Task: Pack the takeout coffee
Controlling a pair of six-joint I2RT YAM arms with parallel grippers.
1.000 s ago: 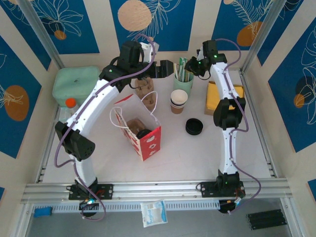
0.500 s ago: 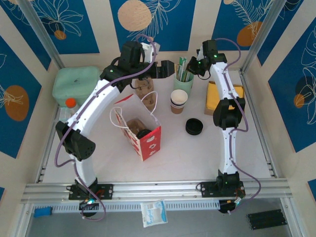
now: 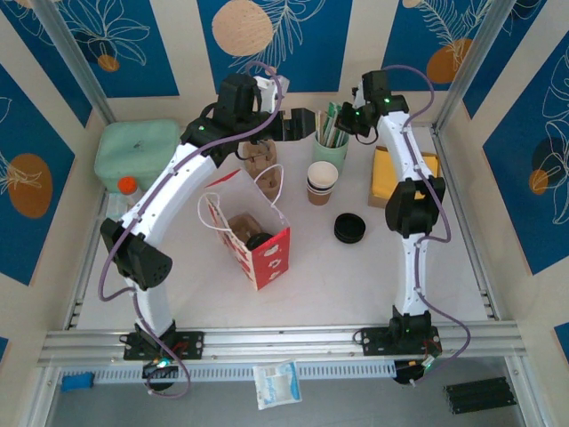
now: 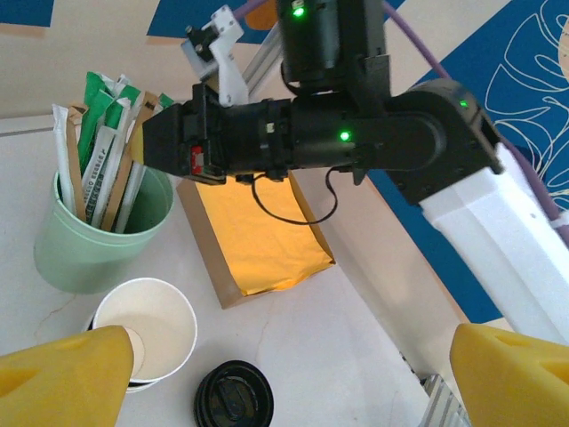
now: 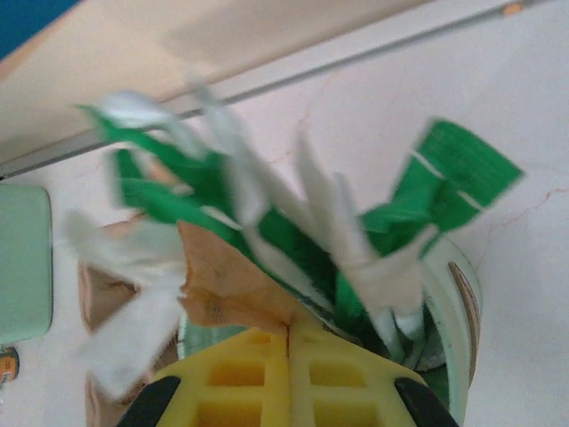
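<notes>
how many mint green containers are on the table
2: a cup of packets at the back centre, and a lidded box at the back left. Nothing seems to hide another.

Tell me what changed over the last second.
The right gripper closed on a brown packet standing in the green cup. The left gripper held still and stayed open. The paper bag, cup stack and black lids did not move.
</notes>
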